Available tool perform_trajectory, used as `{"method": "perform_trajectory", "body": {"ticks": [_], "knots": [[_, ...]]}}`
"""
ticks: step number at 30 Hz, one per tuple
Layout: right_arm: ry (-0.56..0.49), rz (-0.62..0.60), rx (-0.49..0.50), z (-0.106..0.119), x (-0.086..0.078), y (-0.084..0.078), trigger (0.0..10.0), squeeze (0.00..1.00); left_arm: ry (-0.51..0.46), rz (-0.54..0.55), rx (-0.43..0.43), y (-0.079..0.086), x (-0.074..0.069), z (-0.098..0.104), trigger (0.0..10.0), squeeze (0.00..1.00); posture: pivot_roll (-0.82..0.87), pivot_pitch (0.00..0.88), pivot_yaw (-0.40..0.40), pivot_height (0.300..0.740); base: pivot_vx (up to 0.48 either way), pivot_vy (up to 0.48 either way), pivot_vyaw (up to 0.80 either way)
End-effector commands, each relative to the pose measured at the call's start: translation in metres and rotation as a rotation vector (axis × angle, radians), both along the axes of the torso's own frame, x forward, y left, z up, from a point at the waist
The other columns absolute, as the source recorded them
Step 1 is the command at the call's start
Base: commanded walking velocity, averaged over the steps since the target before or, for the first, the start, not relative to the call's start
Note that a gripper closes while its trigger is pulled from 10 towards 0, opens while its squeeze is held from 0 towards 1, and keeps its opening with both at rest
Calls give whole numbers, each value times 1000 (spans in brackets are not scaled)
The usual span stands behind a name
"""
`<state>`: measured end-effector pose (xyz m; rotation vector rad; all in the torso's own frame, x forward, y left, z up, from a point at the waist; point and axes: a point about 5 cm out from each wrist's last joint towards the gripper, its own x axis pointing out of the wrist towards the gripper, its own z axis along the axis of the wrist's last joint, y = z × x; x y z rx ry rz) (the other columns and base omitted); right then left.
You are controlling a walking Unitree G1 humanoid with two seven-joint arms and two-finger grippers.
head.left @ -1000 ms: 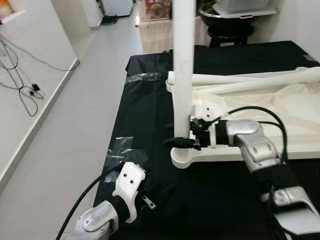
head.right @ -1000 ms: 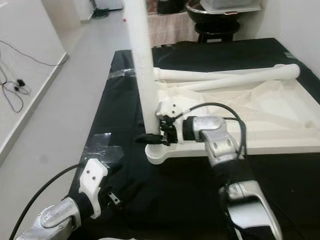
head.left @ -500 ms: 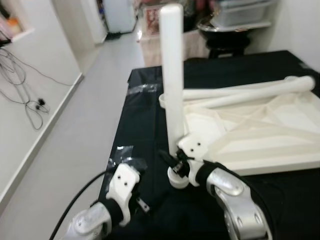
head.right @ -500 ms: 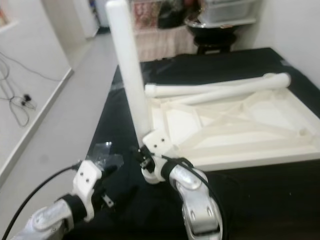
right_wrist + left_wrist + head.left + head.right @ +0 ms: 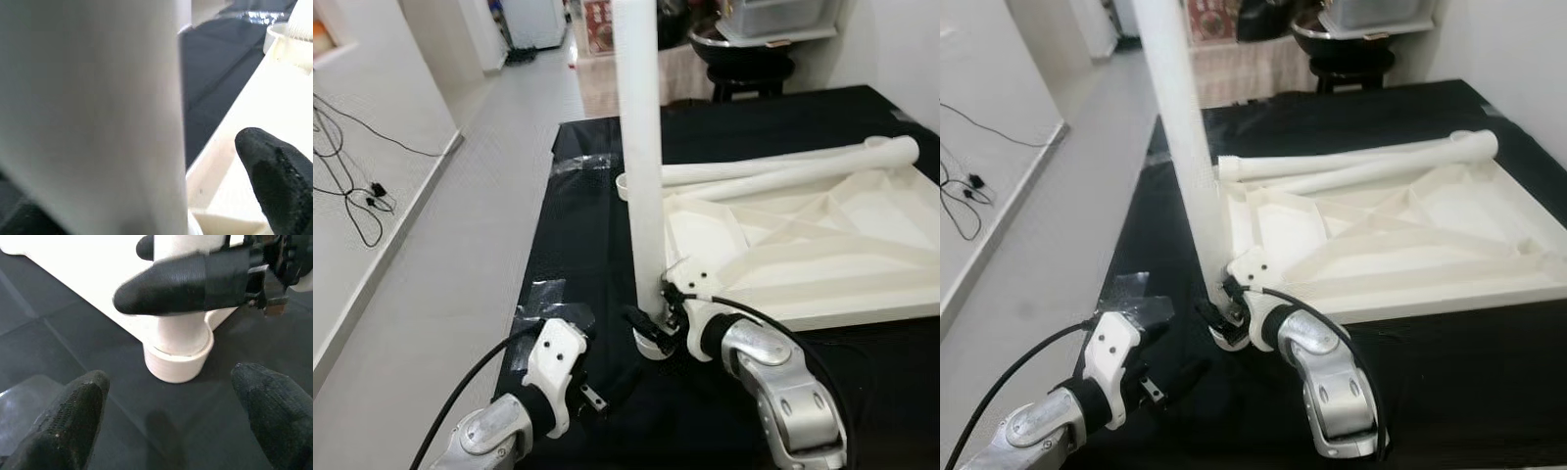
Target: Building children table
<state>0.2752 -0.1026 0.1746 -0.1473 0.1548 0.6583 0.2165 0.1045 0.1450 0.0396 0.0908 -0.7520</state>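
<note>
The white table top [image 5: 803,264] lies upside down on a black-covered surface. One white leg [image 5: 641,176] stands upright in its near-left corner socket [image 5: 651,345]. My right gripper [image 5: 651,318] is at the foot of this leg with a finger on each side. In the right wrist view a gap shows between the leg [image 5: 93,107] and one finger [image 5: 274,181], so it is open. My left gripper [image 5: 607,387] hovers low over the cloth, left of the socket [image 5: 178,364], open and holding nothing. Two more legs [image 5: 783,166] lie across the far side of the table top.
Clear tape patches [image 5: 548,294] hold the black cloth near its left edge. Grey floor runs along the left, with cables [image 5: 362,186] by the wall. A dark stool with a bowl [image 5: 744,44] stands behind the work surface.
The camera has shifted, so the scene looks different. My right gripper has gone lower on the upright leg, down to the socket, and its forearm now comes from the near side. The left gripper stays low.
</note>
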Motion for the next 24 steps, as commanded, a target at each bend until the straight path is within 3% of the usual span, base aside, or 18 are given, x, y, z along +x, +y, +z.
{"method": "perform_trajectory", "body": {"ticks": [1, 17, 22, 23, 24], "knots": [[-5, 9, 37, -2, -3, -1, 10000, 1000, 16, 27, 21, 6, 1, -4, 10000, 0, 28, 146, 106, 740, 0, 0, 0], [-14, 59, 58, -19, -32, -9, 10000, 1000, -65, 180, 52, 16, 20, 0, 10000, 0, -5, 151, 107, 740, 0, 0, 0], [-29, -6, 52, -23, -33, -19, 10000, 1000, -72, 224, 48, 18, 24, 1, 10000, 0, -10, 146, 103, 740, 0, 0, 0], [-32, -54, 56, -26, -32, -24, 10000, 561, -66, 219, 49, 18, 24, 1, 10000, 0, -11, 142, 99, 740, 0, 0, 0], [-35, -86, 59, -28, -32, -27, 10000, 561, -64, 216, 50, 17, 24, 0, 10000, 0, -11, 141, 97, 740, 0, 0, 0]]}}
